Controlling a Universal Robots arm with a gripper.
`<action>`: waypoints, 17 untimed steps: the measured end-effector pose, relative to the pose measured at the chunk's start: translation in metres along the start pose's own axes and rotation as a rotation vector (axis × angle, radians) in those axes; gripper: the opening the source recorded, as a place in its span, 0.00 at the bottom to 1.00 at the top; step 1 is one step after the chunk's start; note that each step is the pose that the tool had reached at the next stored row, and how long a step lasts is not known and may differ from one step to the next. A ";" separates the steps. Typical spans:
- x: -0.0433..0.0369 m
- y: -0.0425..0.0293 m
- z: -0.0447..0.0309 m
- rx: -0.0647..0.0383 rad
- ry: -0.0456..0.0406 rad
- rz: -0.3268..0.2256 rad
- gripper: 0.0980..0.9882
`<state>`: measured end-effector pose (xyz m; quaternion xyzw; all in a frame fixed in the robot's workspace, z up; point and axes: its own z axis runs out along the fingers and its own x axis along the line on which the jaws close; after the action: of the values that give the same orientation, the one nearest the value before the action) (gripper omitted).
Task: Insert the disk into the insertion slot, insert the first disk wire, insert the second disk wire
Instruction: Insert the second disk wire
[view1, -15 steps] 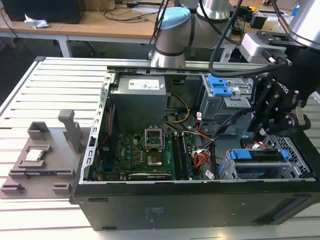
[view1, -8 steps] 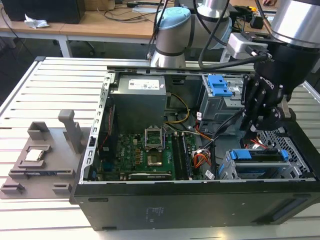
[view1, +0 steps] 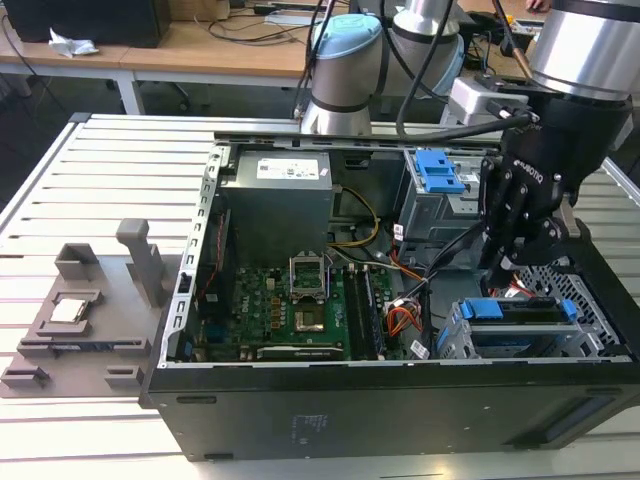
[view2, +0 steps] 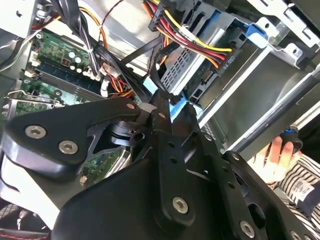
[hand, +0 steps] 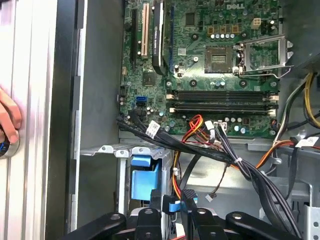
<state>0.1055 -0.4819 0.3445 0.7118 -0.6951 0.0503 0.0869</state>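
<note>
The disk (view1: 515, 310) in its bright blue carrier lies inside the insertion slot (view1: 455, 335), the low perforated grey cage at the case's front right in the exterior view. In the second wrist view a black connector (view2: 226, 59) with yellow, red and black wires sits against the disk's (view2: 187, 65) rear edge. My black gripper (view1: 500, 270) hangs just above and behind the cage. Its fingers are open beside a small black wire connector (view2: 172, 98) with a blue tab (hand: 172, 206), close to the disk's rear ports. The blue carrier (hand: 145, 175) lies right by the gripper (hand: 170, 220).
A taller grey cage with a blue latch (view1: 440, 170) stands behind the slot. Loose black, orange and yellow cables (hand: 220, 150) cross between motherboard (view1: 300, 310) and cages. A person's hand (view2: 272, 157) rests outside the case wall. A grey fixture (view1: 80, 310) lies on the table at the exterior view's left.
</note>
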 end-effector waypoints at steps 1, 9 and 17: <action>-0.0002 0.0000 0.0011 0.000 0.0122 0.001 0.23; -0.0001 0.0000 0.0012 -0.001 0.0328 0.002 0.05; 0.0000 -0.0004 0.0011 -0.001 0.0515 0.003 0.05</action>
<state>0.1059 -0.4821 0.3434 0.7093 -0.6936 0.0682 0.1052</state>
